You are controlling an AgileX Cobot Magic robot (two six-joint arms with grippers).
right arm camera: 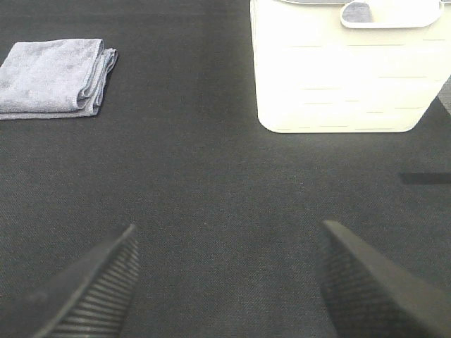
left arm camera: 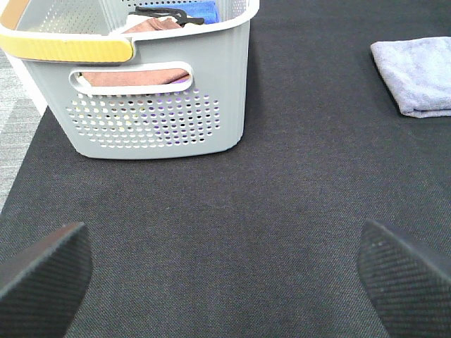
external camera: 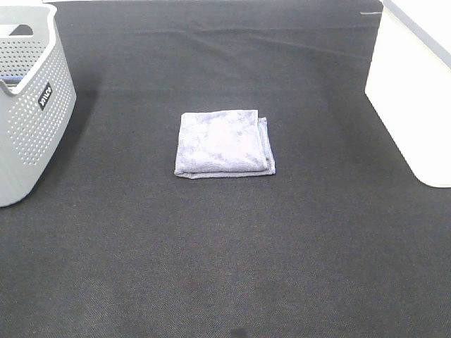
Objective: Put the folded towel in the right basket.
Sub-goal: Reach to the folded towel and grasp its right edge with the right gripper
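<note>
A folded lavender-grey towel (external camera: 224, 144) lies flat on the black mat at the middle of the table. It also shows in the left wrist view (left arm camera: 419, 72) and the right wrist view (right arm camera: 55, 75). The white right basket (external camera: 412, 91) stands at the right edge; the right wrist view shows its wall (right arm camera: 345, 77). Neither arm shows in the high view. My left gripper (left arm camera: 225, 282) is open and empty above bare mat. My right gripper (right arm camera: 229, 282) is open and empty above bare mat, apart from the towel and the basket.
A grey perforated basket (external camera: 32, 105) stands at the left edge. In the left wrist view it (left arm camera: 155, 105) has a yellow handle and holds folded cloths. The black mat (external camera: 225, 267) covers the table.
</note>
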